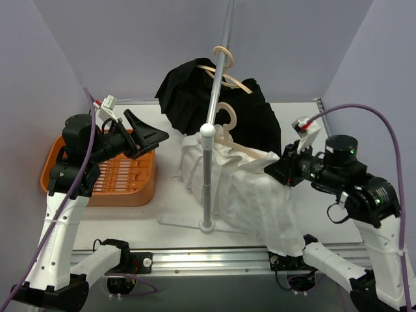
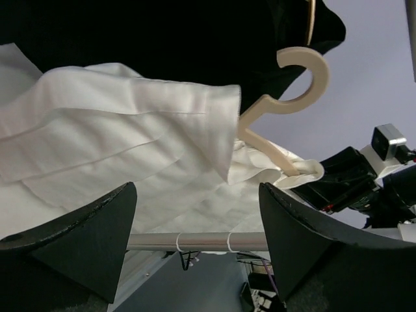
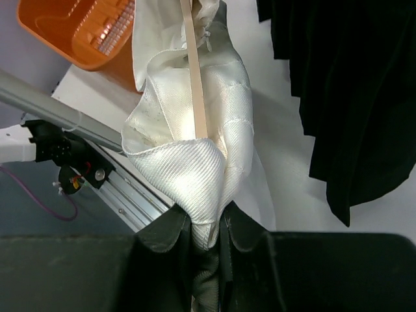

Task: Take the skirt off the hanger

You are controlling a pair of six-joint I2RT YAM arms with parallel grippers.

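- Clamping the white skirt (image 3: 195,175) at its right end, the right gripper (image 3: 209,227) stands narrow, pinching cloth and the wooden hanger (image 3: 197,84) tip together.
- The skirt drapes over the hanger, beside the rack pole (image 1: 207,182).
- Left gripper (image 1: 146,133): jaws wide, empty, facing the skirt, above the orange basket (image 1: 123,182).
- Black garment (image 1: 188,91) hangs behind, on the rail (image 1: 221,65).
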